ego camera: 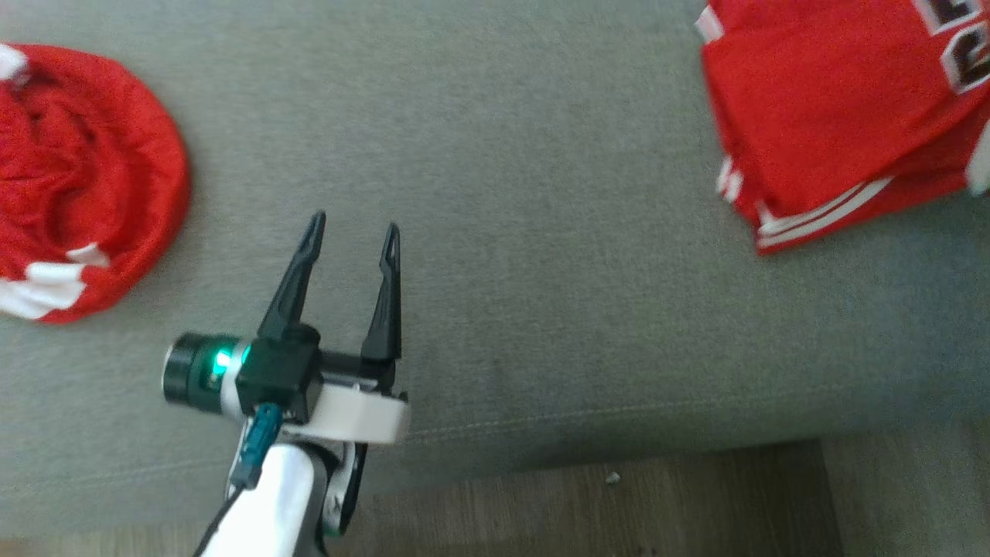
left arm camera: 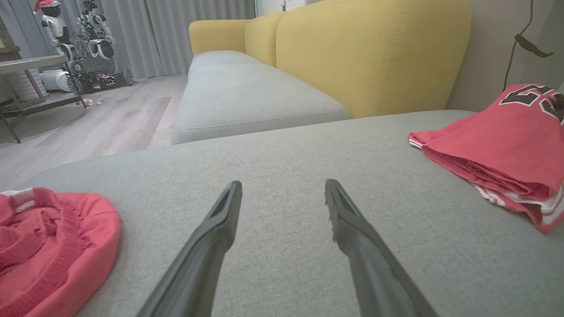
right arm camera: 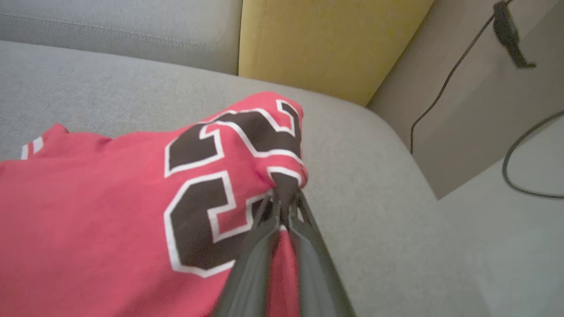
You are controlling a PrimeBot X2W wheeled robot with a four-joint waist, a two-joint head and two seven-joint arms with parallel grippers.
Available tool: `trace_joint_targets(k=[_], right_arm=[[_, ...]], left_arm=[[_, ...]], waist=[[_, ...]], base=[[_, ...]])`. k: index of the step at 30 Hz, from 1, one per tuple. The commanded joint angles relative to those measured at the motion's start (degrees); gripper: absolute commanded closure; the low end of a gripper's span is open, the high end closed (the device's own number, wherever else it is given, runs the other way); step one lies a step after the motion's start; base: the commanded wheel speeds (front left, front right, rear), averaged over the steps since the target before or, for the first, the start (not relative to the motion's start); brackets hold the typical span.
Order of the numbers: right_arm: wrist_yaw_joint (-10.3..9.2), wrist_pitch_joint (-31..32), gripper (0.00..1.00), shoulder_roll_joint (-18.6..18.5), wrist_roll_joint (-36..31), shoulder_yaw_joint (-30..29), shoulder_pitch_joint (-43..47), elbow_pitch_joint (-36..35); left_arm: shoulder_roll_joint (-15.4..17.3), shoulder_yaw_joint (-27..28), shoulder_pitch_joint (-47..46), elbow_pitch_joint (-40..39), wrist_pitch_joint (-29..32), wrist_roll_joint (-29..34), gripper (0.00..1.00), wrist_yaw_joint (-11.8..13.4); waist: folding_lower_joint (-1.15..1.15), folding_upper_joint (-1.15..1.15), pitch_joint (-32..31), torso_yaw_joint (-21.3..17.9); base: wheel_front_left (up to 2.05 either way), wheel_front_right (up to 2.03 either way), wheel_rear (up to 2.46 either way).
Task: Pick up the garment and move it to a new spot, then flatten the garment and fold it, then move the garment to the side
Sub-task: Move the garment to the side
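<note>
As seen along the grey seat cushion (ego camera: 580, 232): crumpled red cloth (ego camera: 77, 170) at left edge; near front edge, left gripper (ego camera: 353, 238), spread wide, holding nothing; at far right corner, folded red jersey (ego camera: 820, 116), edge pinched in tightly closed right gripper (right arm camera: 285, 199)

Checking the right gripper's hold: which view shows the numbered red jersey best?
Right wrist view: the jersey is close, number clear, right gripper shut on its edge. Head view catches a blurred part at its corner; left wrist view shows folded layers side-on.
</note>
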Motion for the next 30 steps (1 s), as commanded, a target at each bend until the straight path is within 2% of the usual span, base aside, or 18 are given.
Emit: trace_joint_targets(k=[1, 9, 14, 15, 16, 18, 23, 24, 30], right_arm=[[0.19, -0.6, 1.0, -1.7, -1.0, 0.2, -1.8, -2.5], [0.19, 1.4, 1.0, -5.5, -5.6, -4.7, -5.2, -8.5], [0.19, 2.8, 1.0, -7.4, -10.4, -10.9, -5.1, -13.7], [0.19, 2.8, 0.76, -7.5, -11.8, -12.4, -4.7, -15.0], [0.19, 2.7, 0.0, -7.3, -13.2, -13.7, -4.2, -16.4], [0.19, 2.0, 0.0, -6.5, -16.3, -16.4, -2.8, -19.1], [0.19, -0.6, 0.0, 0.1, -21.5, -20.3, 1.6, -24.5], [0.19, -0.6, 0.0, 0.1, -21.5, -20.3, 1.6, -24.5], [0.19, -5.6, 0.0, 10.9, -21.4, -18.4, 7.7, -23.5]], left_arm=[[0.3, 1.7, -2.0, -2.2, -0.7, 0.6, 0.0, 0.2], [0.6, 0.6, -5.0, -2.2, -0.7, 0.8, 0.0, -0.4], [0.6, -0.3, -6.4, -2.3, -0.7, 0.9, 0.0, -0.4], [0.6, -0.4, -6.7, -2.3, -0.7, 0.8, 0.0, -0.4], [0.6, -0.6, -7.0, -2.2, -0.7, 0.8, 0.0, -0.5], [0.6, -0.8, -7.5, -1.8, -0.7, 0.6, 0.0, -0.7], [0.5, -0.9, -7.2, -1.5, -0.7, 0.3, 0.0, -0.2], [0.5, -0.9, -7.2, -1.5, -0.7, 0.3, 0.0, -0.2], [0.6, -0.6, -4.0, -0.9, -0.7, -0.4, 0.0, 0.7]], waist=[[-0.01, 0.0, 2.1, -1.9], [-0.01, 0.0, 6.4, -3.8], [-0.01, 0.0, 8.6, -3.7], [-0.01, 0.0, 8.8, -3.6], [-0.01, 0.0, 8.9, -3.4], [-0.01, 0.0, 8.7, -2.8], [-0.01, 0.0, 5.9, -1.0], [-0.01, 0.0, 5.9, -1.0], [-0.01, 0.0, -0.3, 1.8]], base=[[0.0, 0.0, 0.0], [0.0, 0.0, 0.0], [0.0, 0.0, 0.0], [0.0, 0.0, 0.0], [0.0, 0.0, 0.0], [0.0, 0.0, 0.0], [0.0, 0.0, 0.0], [0.0, 0.0, 0.0], [0.0, 0.0, 0.0]])
